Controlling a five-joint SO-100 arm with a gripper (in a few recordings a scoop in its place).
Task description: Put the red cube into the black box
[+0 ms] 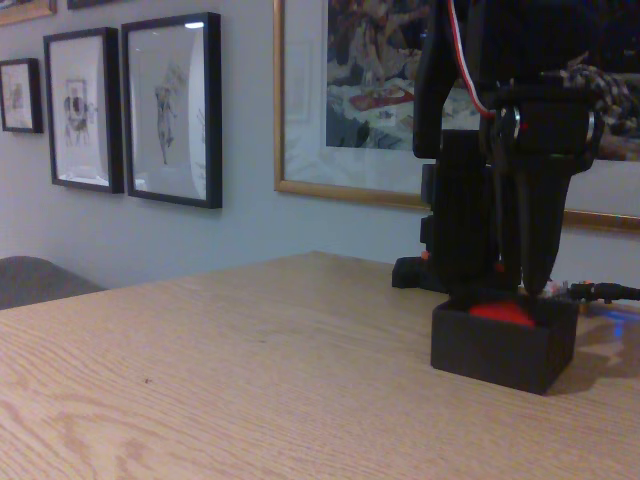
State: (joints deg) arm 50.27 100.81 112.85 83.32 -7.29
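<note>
Fixed view, low and close to the wooden surface [250, 380]: the black box [503, 350] sits on the right side of it, near the far edge, with its front wall and one side wall facing this way. Inside the box, just showing over the near rim, is the red cube [500, 312]; only its top is visible, the rest hidden by the box wall, so I cannot say whether it rests on the floor of the box or is held a little above it. The black arm [530, 110] comes down from the top of the picture directly over the box, a white and red cable looping along its upper part. The jaws [525, 285] point straight down with their tips at the rim of the box, right at the cube or just behind it. They are dark against a dark arm and seen edge-on, so I cannot tell how far apart they stand or whether they have hold of the cube. Behind the box stands the arm's black base [440, 265], and a thin cable [605, 292] trails off to the right at the surface edge. On the pale wall [150, 240] behind hang several framed pictures, black frames [172, 110] on the left and a large gold frame [340, 100] behind the arm.
</note>
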